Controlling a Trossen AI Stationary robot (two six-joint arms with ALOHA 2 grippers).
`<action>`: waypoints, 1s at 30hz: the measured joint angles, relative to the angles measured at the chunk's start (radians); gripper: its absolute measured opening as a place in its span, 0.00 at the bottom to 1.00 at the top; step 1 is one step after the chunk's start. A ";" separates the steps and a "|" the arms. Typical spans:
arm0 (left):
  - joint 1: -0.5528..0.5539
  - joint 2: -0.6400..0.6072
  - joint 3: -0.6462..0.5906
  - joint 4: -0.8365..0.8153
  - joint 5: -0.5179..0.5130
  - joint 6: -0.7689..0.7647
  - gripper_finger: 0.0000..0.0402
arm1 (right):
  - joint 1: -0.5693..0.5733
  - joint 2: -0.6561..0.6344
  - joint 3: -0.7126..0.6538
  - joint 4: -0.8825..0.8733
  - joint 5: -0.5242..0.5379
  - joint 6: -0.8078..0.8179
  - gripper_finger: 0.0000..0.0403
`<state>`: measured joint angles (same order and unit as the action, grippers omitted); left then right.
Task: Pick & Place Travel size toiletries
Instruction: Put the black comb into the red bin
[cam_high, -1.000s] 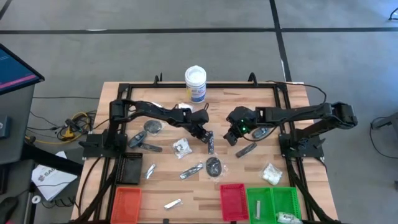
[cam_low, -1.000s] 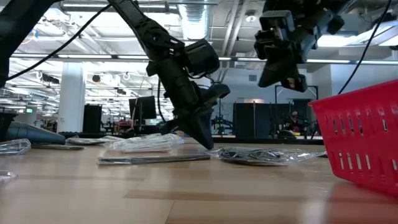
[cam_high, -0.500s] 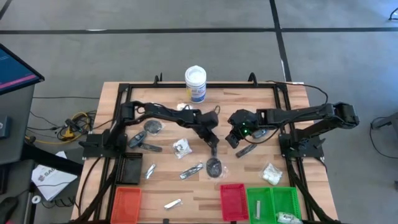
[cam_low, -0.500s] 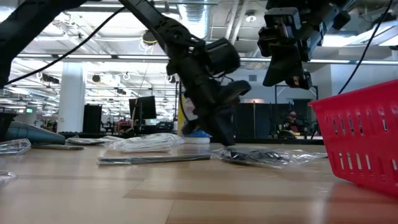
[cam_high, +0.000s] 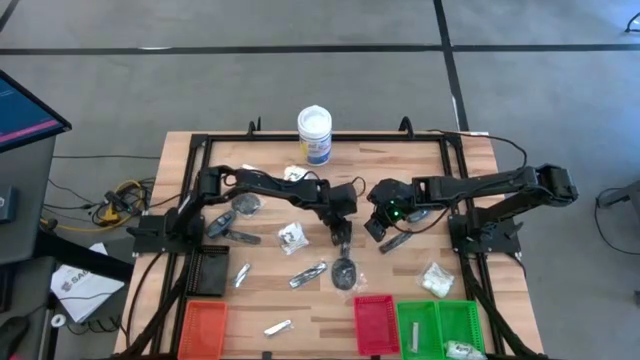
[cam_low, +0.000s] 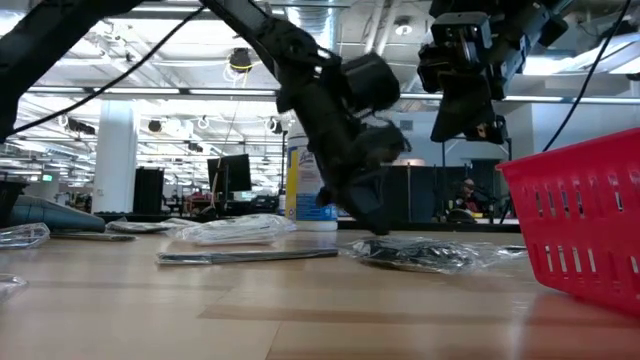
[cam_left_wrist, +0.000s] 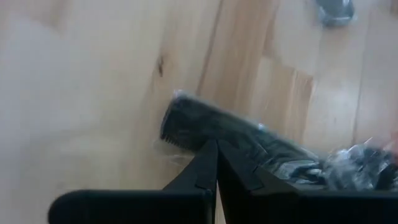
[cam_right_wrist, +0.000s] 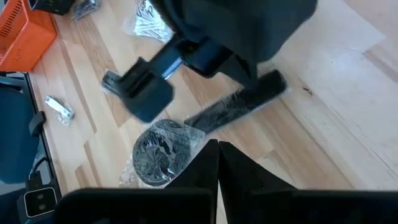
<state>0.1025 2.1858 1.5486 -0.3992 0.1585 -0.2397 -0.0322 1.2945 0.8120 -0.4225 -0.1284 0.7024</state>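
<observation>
1. Nearest the table's front edge stand the orange mesh tray (cam_high: 203, 322), the red mesh tray (cam_high: 376, 322) and the green mesh tray (cam_high: 440, 325), in a row. This reads as the drop-off line, with the loose items laid behind it within reach of both arms.
2. Just behind the red tray lies a dark round disc in a clear crinkled packet (cam_high: 344, 270). Touching its far end is a slim black comb in clear film (cam_high: 339, 236).
3. The left gripper (cam_high: 341, 232) has its tip directly over that comb, fingers pressed fully together and holding nothing. The left wrist view shows the closed tip right at the comb (cam_left_wrist: 224, 130). Judgement: it is nudging or aligning the item, since a shut tool cannot yet take it.
4. The right gripper (cam_high: 377, 226) hangs clear above the boards just beside the left one, likewise fully closed and empty, evidently waiting.
5. Other toiletries (silvery sachets, clear packets with white contents (cam_high: 436, 281)) lie scattered well apart.
6. At the far edge stands a tall white tub with a blue label (cam_high: 314, 135).
7. Change since the earlier frames: the left gripper has travelled towards the right arm and slightly nearer the trays. The right gripper has barely shifted.
</observation>
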 joint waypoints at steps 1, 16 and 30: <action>-0.004 -0.020 0.000 0.007 -0.021 0.001 0.00 | 0.000 0.000 0.000 -0.002 0.000 -0.002 0.00; -0.068 -0.086 -0.053 0.011 -0.004 -0.101 0.00 | -0.026 0.000 0.000 -0.010 0.043 0.003 0.00; -0.093 -0.087 -0.139 0.072 0.052 -0.110 0.00 | -0.036 0.000 0.000 -0.011 0.182 0.059 0.00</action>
<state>0.0098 2.0987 1.4101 -0.3274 0.2103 -0.3496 -0.0681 1.2945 0.8120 -0.4339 0.0532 0.7610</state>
